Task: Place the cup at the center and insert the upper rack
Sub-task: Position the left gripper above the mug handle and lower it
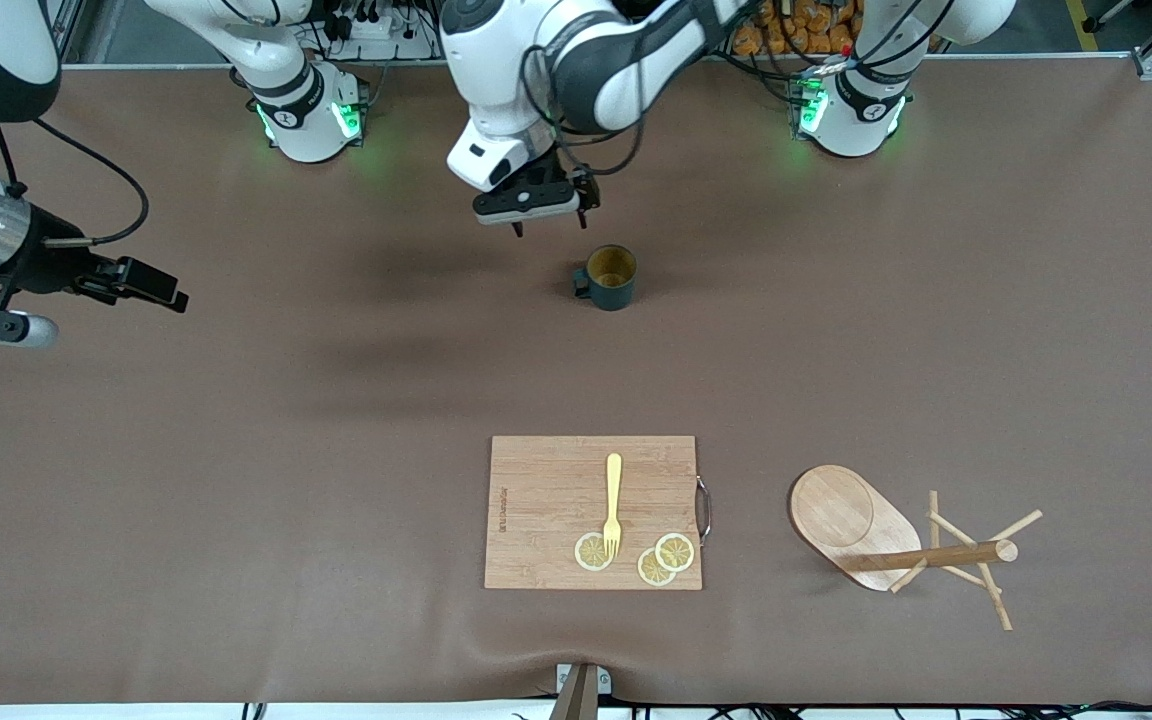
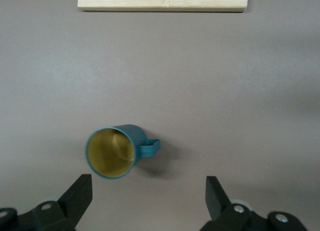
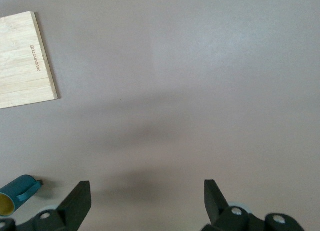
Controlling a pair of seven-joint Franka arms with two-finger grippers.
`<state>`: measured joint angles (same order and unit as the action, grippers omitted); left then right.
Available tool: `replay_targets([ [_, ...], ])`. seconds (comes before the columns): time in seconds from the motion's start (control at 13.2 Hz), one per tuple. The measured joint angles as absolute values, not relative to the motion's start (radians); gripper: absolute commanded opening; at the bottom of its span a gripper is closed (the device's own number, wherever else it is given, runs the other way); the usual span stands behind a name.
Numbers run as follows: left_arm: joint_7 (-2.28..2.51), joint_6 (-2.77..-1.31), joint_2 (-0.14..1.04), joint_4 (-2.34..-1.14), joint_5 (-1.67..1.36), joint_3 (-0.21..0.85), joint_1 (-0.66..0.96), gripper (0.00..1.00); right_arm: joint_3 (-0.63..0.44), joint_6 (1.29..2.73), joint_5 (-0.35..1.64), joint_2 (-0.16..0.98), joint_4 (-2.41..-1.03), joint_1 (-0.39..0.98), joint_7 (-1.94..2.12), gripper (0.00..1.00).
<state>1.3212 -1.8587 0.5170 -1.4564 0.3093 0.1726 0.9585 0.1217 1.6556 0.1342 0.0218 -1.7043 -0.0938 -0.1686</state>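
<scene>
At the right arm's end of the table I see the right gripper [image 3: 145, 203] hovering, fingers spread. The left gripper [image 1: 528, 205], fingers apart and empty, hangs over the table beside the cup [image 1: 609, 277], which stands upright. The upper rack [image 1: 901, 545] lies tipped beside the cutting board [image 1: 593, 512].

My worktop [image 1: 236, 450] is covered edge to edge by a matte brown mat under even overhead light, with aluminium framing [image 1: 1151, 62] at one corner.
</scene>
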Motion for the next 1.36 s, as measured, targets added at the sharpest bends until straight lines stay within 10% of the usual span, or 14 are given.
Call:
replay_targets([
  [0.61, 2.059, -2.101, 0.562, -1.638, 0.707, 0.174, 1.07, 1.0, 0.114, 1.603, 0.125, 0.046, -1.566, -0.071, -0.168, 1.0],
  [1.36, 2.381, -2.011, 0.663, -1.718, 0.946, 0.174, 1.182, 1.0, 0.115, 1.578, 0.076, 0.068, -1.47, -0.066, -0.145, 1.0],
])
